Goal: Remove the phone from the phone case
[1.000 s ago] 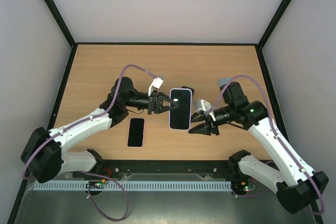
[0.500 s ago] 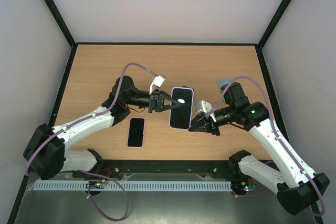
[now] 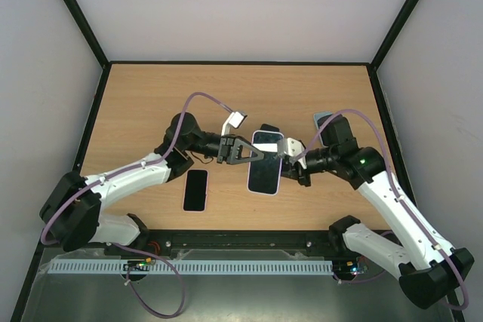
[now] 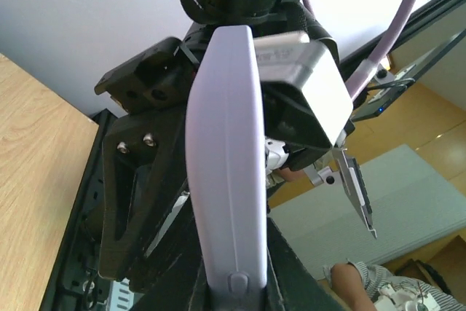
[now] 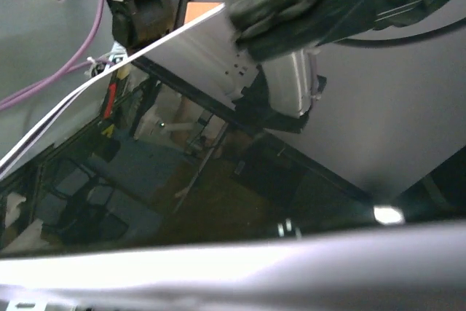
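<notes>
Above the middle of the pale wooden table (image 3: 151, 103), the black-screened smartphone (image 3: 264, 170) is hanging between the two arms. It seems raised off the board and is sitting fully inside its lilac soft-plastic phone case (image 4: 224, 143). The left gripper (image 3: 260, 153) is clamping the case's left long edge, its fingers pressed together on the rim, as the left wrist view is showing. The right gripper (image 3: 287, 156) is meeting the opposite long edge and appears not closed on it, though its own camera is showing little but screen glass.

The lift and the left gripper's grasp are looking done. Parting the phone from the case is not yet begun.

Counting:
- two grippers
- one lilac case
- three phones: the held one, a second black-screened phone with a pale rim (image 3: 195, 190) lying flat near the left arm, and one with a light-blue rim by the right arm
- one dark flat item (image 3: 269, 127) peeking out behind the held phone's far end, too hidden to name
</notes>
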Tool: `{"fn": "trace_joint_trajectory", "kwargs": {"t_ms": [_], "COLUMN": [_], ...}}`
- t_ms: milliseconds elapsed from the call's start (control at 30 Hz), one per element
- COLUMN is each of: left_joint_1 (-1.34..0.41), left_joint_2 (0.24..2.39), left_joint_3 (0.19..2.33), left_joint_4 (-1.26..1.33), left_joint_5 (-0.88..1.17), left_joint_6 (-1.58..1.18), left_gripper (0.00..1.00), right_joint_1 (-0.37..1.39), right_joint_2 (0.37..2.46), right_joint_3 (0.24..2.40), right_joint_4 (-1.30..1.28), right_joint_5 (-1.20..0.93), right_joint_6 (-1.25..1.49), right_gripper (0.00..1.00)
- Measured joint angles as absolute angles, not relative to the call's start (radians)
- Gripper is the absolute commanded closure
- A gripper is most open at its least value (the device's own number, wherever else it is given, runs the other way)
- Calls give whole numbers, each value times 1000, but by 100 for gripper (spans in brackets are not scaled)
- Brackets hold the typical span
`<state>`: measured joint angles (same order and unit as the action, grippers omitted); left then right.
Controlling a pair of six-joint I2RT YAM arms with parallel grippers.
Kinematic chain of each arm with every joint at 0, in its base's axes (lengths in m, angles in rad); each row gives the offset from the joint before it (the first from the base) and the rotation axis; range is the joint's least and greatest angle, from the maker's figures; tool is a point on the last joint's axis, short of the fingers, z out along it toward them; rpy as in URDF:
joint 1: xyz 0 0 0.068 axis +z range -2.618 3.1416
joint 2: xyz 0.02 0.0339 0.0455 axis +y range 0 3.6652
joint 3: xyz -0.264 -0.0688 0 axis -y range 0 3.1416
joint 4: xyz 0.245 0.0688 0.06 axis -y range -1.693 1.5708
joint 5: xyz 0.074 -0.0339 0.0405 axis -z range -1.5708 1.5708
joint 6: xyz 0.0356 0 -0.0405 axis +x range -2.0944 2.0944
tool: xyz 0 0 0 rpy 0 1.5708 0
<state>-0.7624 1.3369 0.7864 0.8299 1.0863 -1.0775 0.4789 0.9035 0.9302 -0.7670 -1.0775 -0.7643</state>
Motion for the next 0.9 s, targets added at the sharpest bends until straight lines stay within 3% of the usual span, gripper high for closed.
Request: {"fn": "trace_joint_trajectory", "kwargs": {"t_ms": [233, 333, 567, 733, 900], "left_joint_1": [-760, -754, -785, -808, -809], "left_joint_2": [1276, 1218, 1141, 1149, 1158], "left_joint_3": [807, 839, 867, 864, 865], "left_joint_4": [623, 474, 305, 266, 268], "left_joint_5": [1067, 1017, 857, 820, 813], "left_joint_6": [-923, -792, -569, -527, -525], "left_gripper": [97, 98, 98, 98, 98], "right_joint_1": [477, 477, 477, 477, 477], "right_joint_2": [903, 889, 863, 864, 864], "right_joint_3": [930, 930, 930, 930, 927], "right_joint_4": [-782, -849, -946, -948, -945], "right_joint_5": [-1097, -1121, -1148, -1156, -1169], "right_joint_6": [-753, -778, -786, -762, -744], "right_gripper": [42, 38, 44, 63, 72]}}
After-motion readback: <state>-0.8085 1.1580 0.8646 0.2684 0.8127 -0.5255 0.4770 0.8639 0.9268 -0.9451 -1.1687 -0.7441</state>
